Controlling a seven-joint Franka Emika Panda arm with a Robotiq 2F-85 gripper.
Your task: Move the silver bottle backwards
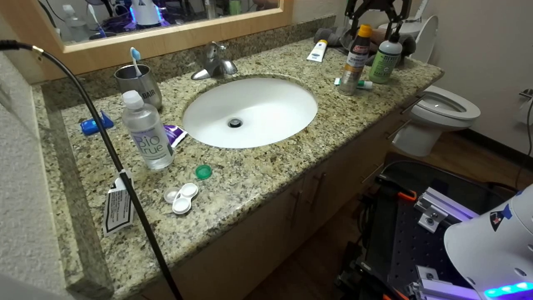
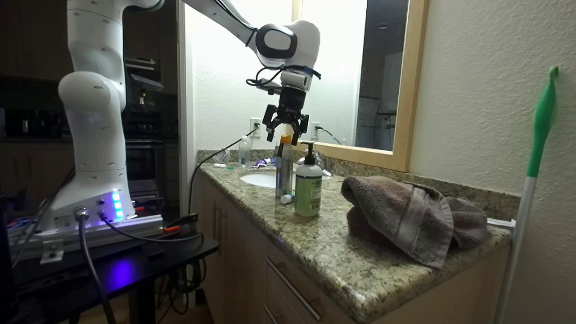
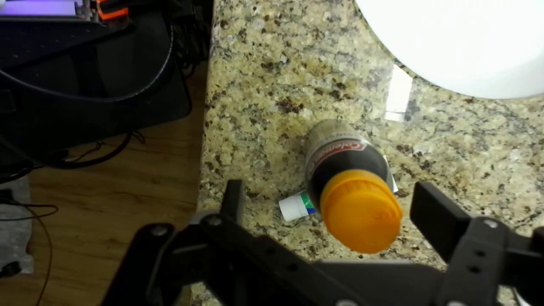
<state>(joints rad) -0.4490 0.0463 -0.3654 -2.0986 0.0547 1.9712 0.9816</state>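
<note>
While looking at the slim, cylindrical silver bottle (image 1: 355, 61) with its dark shoulder and orange cap, finding it standing upright on the speckled tan granite counter (image 1: 250, 175), between the white oval sink (image 1: 270, 112) and the green-and-white plastic pump bottle (image 1: 385, 62). Noticing also the small white tube (image 3: 296, 206) with a green band, lying just beside the base, and being unable to tell whether touching it.

Probably risking a topple if lowering the black two-fingered claw (image 2: 282, 138) off-centre and striking the cap; risking a snag or tilt if dragging the silver bottle across the tube; risking a bump against the pump bottle if swinging the claw sideways, so widely spread.

Seeing the orange cap lying between the parted fingers (image 3: 440, 221) in the wrist view, nearer to the finger at that view's right, and catching granite in the gaps on both sides. Being unable to settle the height of the tips against the cap, but judging the claw as released and grasping nothing.

Farther out, seeing the crumpled grey-brown cloth towel (image 2: 409, 216) lying near the pump bottle and the white jointed robot arm (image 2: 308, 45) hanging over the counter
</note>
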